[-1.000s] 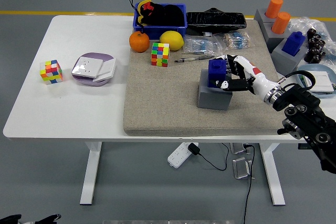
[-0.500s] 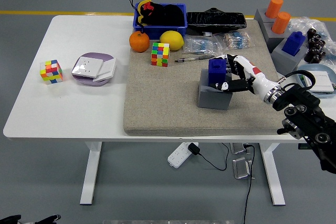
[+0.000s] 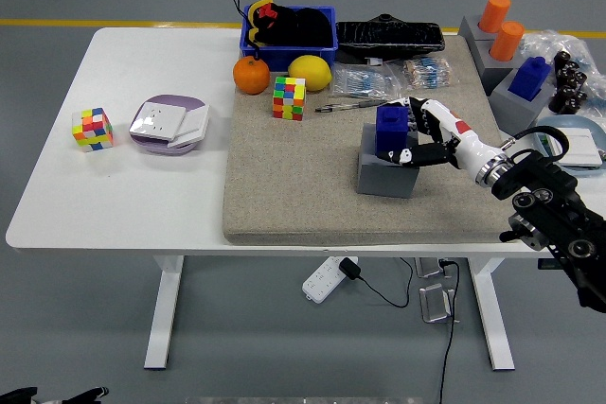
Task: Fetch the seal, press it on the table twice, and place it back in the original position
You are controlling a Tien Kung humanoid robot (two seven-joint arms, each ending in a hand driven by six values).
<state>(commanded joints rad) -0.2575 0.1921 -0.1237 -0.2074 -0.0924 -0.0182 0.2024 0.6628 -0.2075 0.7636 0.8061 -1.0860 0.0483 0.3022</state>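
The blue seal [image 3: 389, 129] stands upright in its grey holder block [image 3: 384, 173] on the right half of the beige felt mat [image 3: 284, 186]. My right hand [image 3: 415, 130] reaches in from the right and is curled around the seal's right side. One finger [image 3: 405, 103] lies behind the seal and the thumb [image 3: 404, 152] lies in front of it, low against the holder's top. The seal still sits in the holder. Only the tip of my left hand shows, at the bottom left corner.
On the mat's far side lie an orange [image 3: 251, 75], a lemon [image 3: 310, 72], a colour cube [image 3: 289, 97], a pen [image 3: 346, 106] and packets [image 3: 360, 80]. A blue bin [image 3: 289, 43] and black bag [image 3: 388, 36] stand behind. Spare seals [image 3: 528, 74] stand at the right; another cube [image 3: 93, 129] and purple dish [image 3: 169, 124] at the left.
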